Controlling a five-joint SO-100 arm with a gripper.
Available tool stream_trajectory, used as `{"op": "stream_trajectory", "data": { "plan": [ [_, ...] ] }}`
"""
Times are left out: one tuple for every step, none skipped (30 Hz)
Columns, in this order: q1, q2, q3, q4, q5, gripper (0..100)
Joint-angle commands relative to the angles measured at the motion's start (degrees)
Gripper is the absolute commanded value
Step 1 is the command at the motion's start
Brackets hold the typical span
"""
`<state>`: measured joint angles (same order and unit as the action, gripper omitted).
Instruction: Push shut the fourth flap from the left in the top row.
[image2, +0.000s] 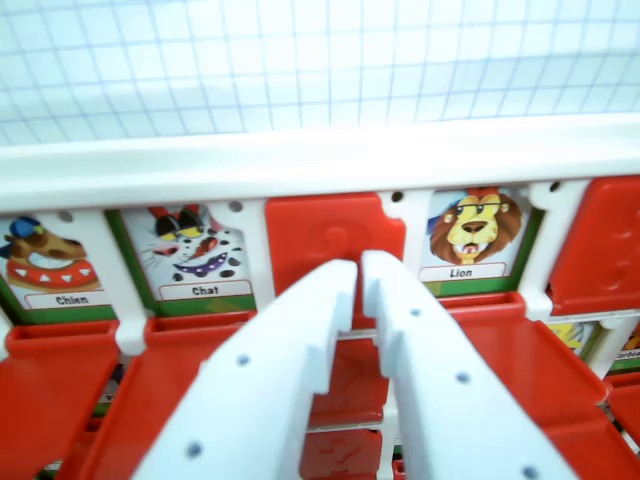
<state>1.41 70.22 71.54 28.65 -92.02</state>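
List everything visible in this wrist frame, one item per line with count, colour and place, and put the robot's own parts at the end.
game board frame: one, white, a bar running across the middle with posts between the cards.
Chien card: one, dog picture, top row at the wrist view's left edge.
Chat card: one, spotted cat picture, right of the Chien card.
red flap: one, covering its slot at centre, just beyond the pincer tips.
Lion card: one, lion picture, right of the centre flap.
second red flap: one, at the wrist view's right edge.
grid surface: one, white with blue lines, behind the board.
pincer: one, white, tips nearly together, bottom centre.
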Motion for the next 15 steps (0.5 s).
{"op": "stream_trajectory", "data": {
  "plan": [
    [-0.5,2.7,-7.1,0.0,-0.4,0],
    [-0.5,3.4,-6.5,0.2,-0.4,0],
    [-0.5,4.4,-5.9,0.8,-0.4,0],
    [-0.4,5.5,-5.5,1.9,-0.3,0],
    [-0.4,6.9,-5.0,3.1,0.0,0],
    [-0.3,8.6,-4.4,4.2,0.0,0],
    [-0.2,10.5,-3.5,5.2,0.0,0],
    [-0.2,12.4,-2.8,6.5,0.1,0],
    [-0.2,14.4,-2.2,8.0,0.2,0],
    [-0.2,16.3,-1.6,9.5,0.3,0],
    [-0.2,18.3,-1.0,11.0,0.4,0],
    [-0.3,20.0,-0.4,12.7,0.5,0],
    [-0.3,22.0,0.4,14.5,0.5,0],
    [-0.3,23.9,1.1,16.4,0.0,0],
    [-0.1,25.8,1.9,18.1,-0.6,0]
  ]
}}
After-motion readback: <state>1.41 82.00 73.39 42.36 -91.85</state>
